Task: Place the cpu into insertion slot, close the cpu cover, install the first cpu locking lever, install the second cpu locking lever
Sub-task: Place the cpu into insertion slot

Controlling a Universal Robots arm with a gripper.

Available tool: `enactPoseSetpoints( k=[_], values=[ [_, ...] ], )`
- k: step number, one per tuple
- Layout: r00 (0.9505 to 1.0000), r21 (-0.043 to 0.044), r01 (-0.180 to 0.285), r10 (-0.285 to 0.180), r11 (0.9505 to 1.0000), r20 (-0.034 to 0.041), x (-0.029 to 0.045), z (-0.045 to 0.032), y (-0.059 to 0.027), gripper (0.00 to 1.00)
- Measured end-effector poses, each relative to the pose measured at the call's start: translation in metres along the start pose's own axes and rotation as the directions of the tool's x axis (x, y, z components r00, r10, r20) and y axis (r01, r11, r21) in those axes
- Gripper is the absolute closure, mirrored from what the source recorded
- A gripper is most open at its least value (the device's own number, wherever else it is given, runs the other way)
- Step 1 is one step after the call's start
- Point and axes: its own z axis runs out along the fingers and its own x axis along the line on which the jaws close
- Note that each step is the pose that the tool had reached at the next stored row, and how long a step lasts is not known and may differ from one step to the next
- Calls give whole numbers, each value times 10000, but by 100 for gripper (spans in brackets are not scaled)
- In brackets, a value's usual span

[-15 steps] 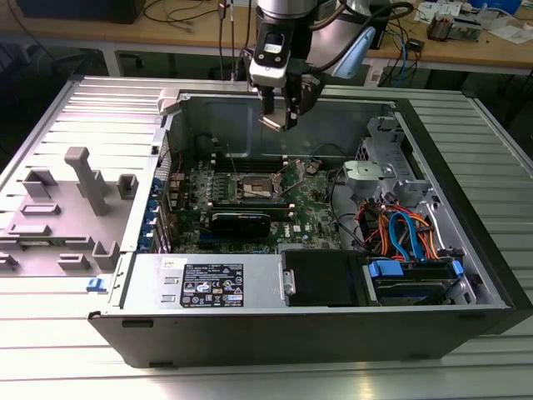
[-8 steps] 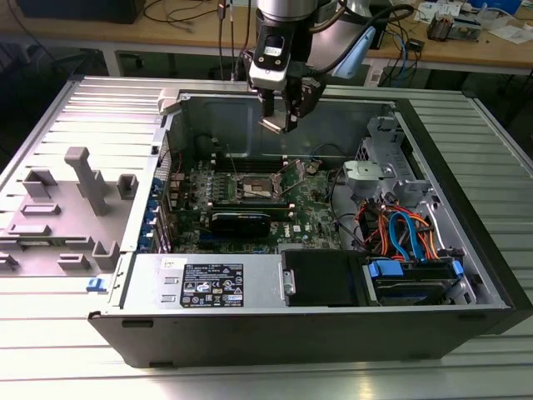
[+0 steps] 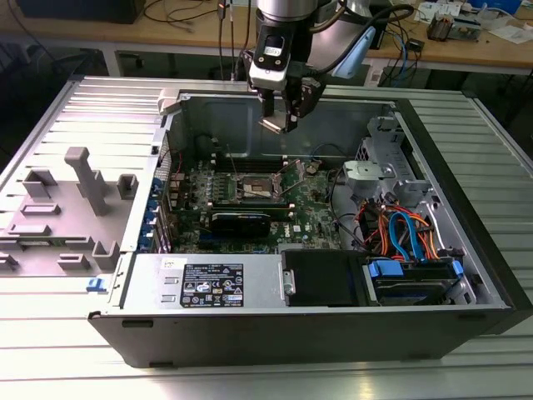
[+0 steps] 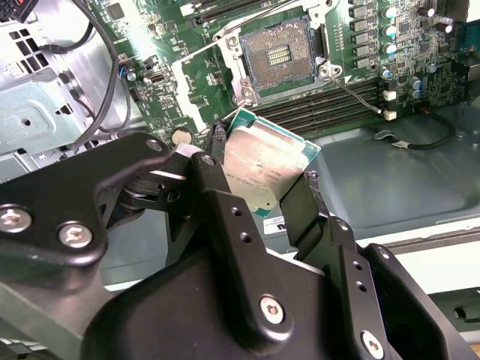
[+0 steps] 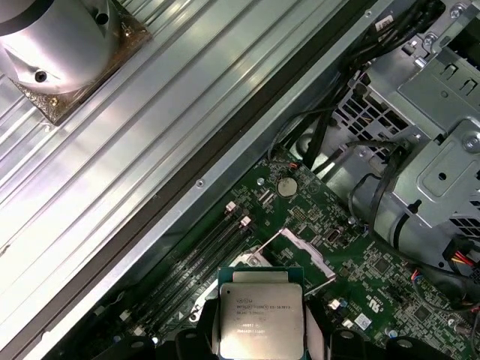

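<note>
In the exterior view, an open computer case (image 3: 250,329) is seen lying on a ribbed metal surface (image 3: 75,367). The pincer (image 3: 283,118) is hung above the motherboard (image 3: 312,212), near the case's far wall. It is closed on the cpu (image 3: 273,126), which is held clear of the board. The insertion slot (image 3: 256,189) is seen lower down on the board, apart from the chip. A black card (image 3: 240,222) lies just in front of the slot, and orange and blue cables (image 3: 400,233) are bundled toward the exterior view's right. A grey moulded fixture (image 3: 79,196) is set on the surface at the exterior view's left.

In the second wrist view, the cpu (image 4: 262,169) is clamped by its edges between the pincer's black fingers (image 4: 217,187), with its worn silvery top shown tilted. The insertion slot (image 4: 279,52) is seen beyond it, its dark centre uncovered. Long memory slots (image 4: 322,109) run beside the slot.

In the first wrist view, the cpu (image 5: 260,311) is seen gripped from both sides, its metal top turned to the camera. The motherboard (image 5: 360,262) lies beneath it, with a round coin battery (image 5: 286,186) on it. A metal drive cage (image 5: 431,142) is seen beside the board. The cpu cover is raised.
</note>
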Motion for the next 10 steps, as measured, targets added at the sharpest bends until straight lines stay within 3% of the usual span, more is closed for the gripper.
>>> enactPoseSetpoints(
  k=[4, 10],
  values=[
    [10000, 0, -90, 90, 10000, 9, -1, 0, 0, 46],
    [9977, -15, -681, 681, 9977, 59, 0, 6, -1, 46]
  ],
)
